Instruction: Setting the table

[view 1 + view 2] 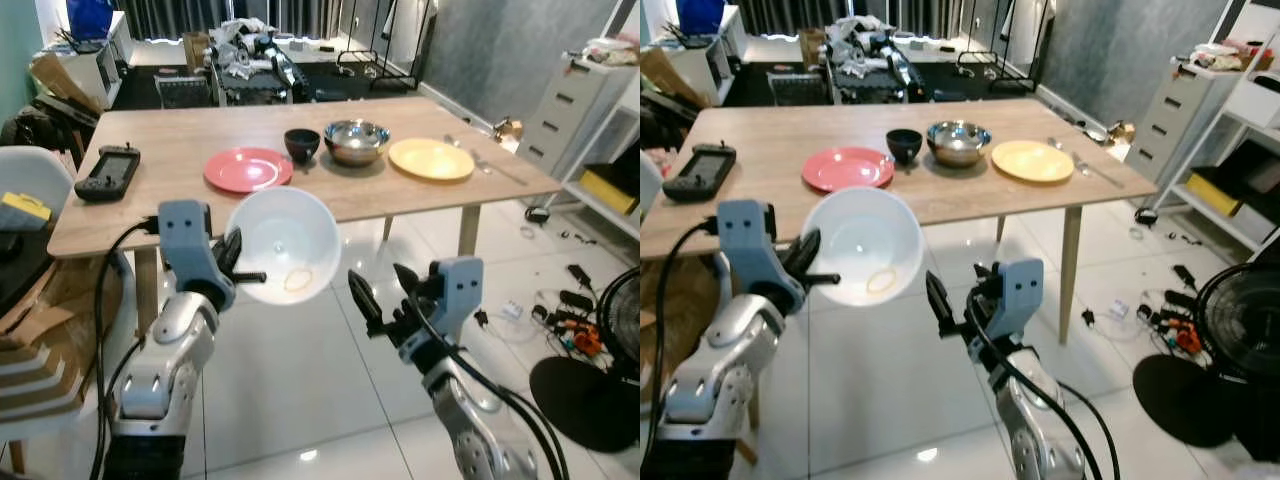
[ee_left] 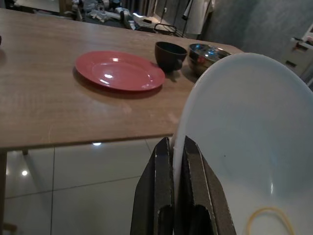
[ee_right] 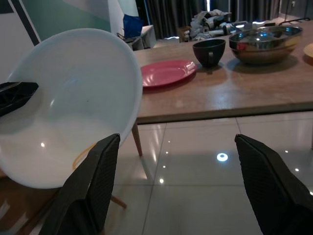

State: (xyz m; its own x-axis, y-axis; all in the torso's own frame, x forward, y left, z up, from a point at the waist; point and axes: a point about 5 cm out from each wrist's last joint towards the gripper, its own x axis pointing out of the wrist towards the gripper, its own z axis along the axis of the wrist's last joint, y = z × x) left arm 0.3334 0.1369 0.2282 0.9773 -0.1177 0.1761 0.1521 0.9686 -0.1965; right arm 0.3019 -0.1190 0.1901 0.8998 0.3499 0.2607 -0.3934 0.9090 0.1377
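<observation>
Now left gripper pinches white bowl's rim.

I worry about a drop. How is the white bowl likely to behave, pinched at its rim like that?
The white bowl looks stiff and probably light, as the left claw holds it tilted by the rim alone. Its glossy surface may slip between the fingers. Held off-centre over the tiled floor, it could swing or pivot; a fall might crack it.

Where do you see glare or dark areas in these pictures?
Left eye view: lamp reflections on the glossy floor. Left wrist view: dim, with highlights on the red plate; the left pincer clamps the white bowl. Right wrist view: a bright spot on the floor tiles, dark fingers.
</observation>
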